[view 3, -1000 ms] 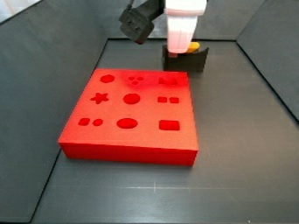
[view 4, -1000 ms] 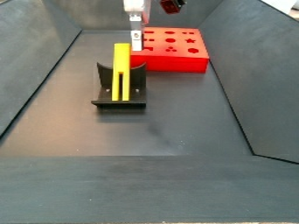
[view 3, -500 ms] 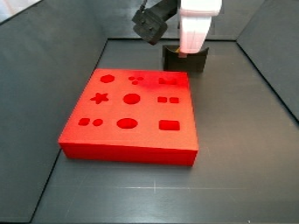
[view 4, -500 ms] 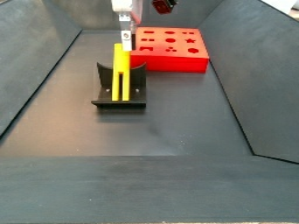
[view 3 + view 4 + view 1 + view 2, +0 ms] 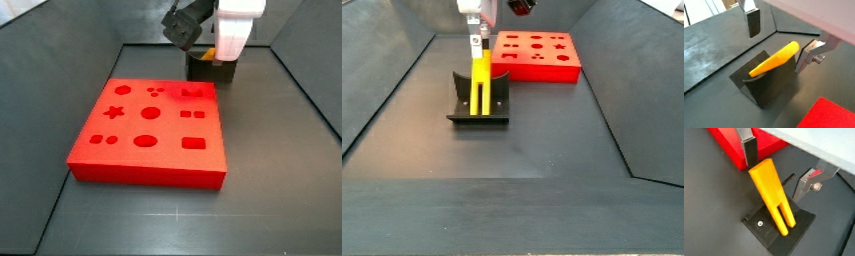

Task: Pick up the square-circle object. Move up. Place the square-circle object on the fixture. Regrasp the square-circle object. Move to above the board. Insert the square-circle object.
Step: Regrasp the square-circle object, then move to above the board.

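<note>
My gripper hangs over the fixture, fingers spread wide and holding nothing — one finger on each side of the square-circle object's upper end, neither touching it as far as I can tell. The peg leans in the fixture's notch, its top tilted up towards me; in a wrist view it shows yellow with an orange tinge along one side. In a side view it stands as a tall yellow strip in the fixture, on the floor near the board's end, nearer the camera than the board.

I judge the step in hand to be the regrasp. To do it well I should come down until the pads sit squarely on the peg's flat faces, centre it between my fingers, and match the wrist to its lean before I squeeze — an off-centre pinch could twist it and spoil the later insertion. The lift should run along the notch rather than dragging sideways against it.

I can read no brand, label or writing anywhere.
</note>
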